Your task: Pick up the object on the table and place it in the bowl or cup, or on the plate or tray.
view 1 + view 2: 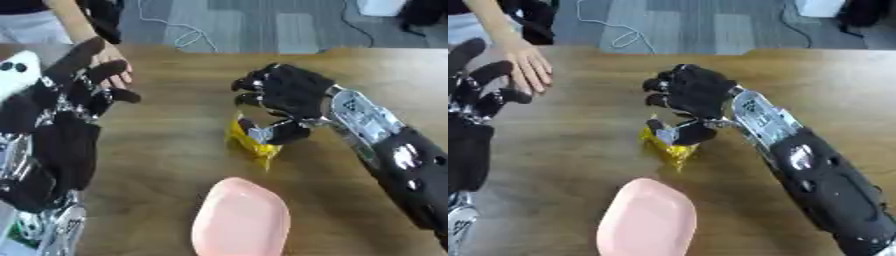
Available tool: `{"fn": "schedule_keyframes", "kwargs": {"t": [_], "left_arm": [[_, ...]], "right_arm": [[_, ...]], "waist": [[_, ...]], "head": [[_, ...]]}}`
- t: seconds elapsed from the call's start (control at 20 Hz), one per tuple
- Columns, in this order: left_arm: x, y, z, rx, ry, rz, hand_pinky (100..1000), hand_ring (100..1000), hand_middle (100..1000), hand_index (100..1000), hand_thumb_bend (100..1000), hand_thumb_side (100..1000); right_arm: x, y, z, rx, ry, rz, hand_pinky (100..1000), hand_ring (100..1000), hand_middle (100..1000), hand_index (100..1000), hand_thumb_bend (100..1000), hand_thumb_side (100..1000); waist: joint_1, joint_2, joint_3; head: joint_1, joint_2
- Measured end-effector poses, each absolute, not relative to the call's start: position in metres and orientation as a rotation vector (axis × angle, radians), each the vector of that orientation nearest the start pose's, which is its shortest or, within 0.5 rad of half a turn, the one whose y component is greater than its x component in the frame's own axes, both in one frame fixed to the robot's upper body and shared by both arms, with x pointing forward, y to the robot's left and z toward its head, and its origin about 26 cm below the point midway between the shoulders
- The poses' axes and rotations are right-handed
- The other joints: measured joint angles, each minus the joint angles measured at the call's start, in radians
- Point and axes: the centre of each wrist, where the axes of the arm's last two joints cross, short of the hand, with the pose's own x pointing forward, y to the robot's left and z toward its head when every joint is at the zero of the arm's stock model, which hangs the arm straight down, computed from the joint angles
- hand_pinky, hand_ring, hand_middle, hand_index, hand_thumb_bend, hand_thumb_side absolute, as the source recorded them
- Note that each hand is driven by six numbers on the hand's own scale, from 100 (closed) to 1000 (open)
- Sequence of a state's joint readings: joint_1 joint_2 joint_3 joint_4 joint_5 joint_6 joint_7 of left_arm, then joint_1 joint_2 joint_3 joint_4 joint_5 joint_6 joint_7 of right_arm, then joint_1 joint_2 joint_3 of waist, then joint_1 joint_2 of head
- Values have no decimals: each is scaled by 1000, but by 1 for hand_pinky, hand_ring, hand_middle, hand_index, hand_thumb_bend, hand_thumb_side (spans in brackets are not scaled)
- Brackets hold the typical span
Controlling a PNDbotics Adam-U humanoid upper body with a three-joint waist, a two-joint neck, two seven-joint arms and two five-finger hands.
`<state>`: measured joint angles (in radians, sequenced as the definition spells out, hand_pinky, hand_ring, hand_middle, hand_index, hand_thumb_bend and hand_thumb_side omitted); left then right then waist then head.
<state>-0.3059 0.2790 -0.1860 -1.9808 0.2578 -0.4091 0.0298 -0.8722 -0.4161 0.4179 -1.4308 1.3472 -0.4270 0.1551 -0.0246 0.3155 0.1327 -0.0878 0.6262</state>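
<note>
My right hand (284, 97) has its fingers (254, 131) open over the yellow packet (249, 142) — pink plate (241, 220) just nearer on the table (175, 145); left hand (66, 120) idle, fingers open.

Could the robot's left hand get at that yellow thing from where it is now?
Probably not easily. The left hand is raised open at the table's left side, well apart from the yellow packet, and the right hand already covers it, thumb against it.

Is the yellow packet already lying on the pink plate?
No. The yellow packet lies on the wooden table under the right hand, short of the pink plate.
</note>
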Motion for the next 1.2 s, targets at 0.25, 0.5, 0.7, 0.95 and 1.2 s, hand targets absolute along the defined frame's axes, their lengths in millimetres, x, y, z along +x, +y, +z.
{"fn": "schedule_keyframes", "kwargs": {"t": [0.25, 0.5, 0.7, 0.95, 1.2], "left_arm": [[298, 206, 180, -422, -2580, -254, 604, 818, 855, 843, 100, 922], [299, 206, 182, -426, -2586, -258, 604, 818, 855, 843, 100, 921], [299, 205, 183, -432, -2583, -260, 605, 818, 855, 842, 100, 920], [299, 204, 184, -440, -2587, -256, 605, 818, 855, 842, 100, 919], [300, 203, 185, -445, -2591, -255, 604, 817, 854, 840, 100, 919]], "right_arm": [[409, -152, 225, 1323, 1744, -2215, 547, 777, 826, 791, 139, 793], [408, -142, 216, 1295, 1610, -2316, 571, 798, 838, 788, 135, 747], [409, -138, 209, 1260, 1525, -2368, 568, 797, 838, 781, 136, 726], [409, -136, 206, 1235, 1503, -2378, 551, 786, 830, 775, 130, 701], [408, -140, 201, 1203, 1561, -2369, 421, 663, 768, 753, 122, 627]], "waist": [[0, 0, 4], [-2, 0, 11], [-3, 0, 14], [-3, 0, 14], [1, 1, 14]], "head": [[1, -6], [10, -8], [10, -9], [11, -9], [10, -9]]}}
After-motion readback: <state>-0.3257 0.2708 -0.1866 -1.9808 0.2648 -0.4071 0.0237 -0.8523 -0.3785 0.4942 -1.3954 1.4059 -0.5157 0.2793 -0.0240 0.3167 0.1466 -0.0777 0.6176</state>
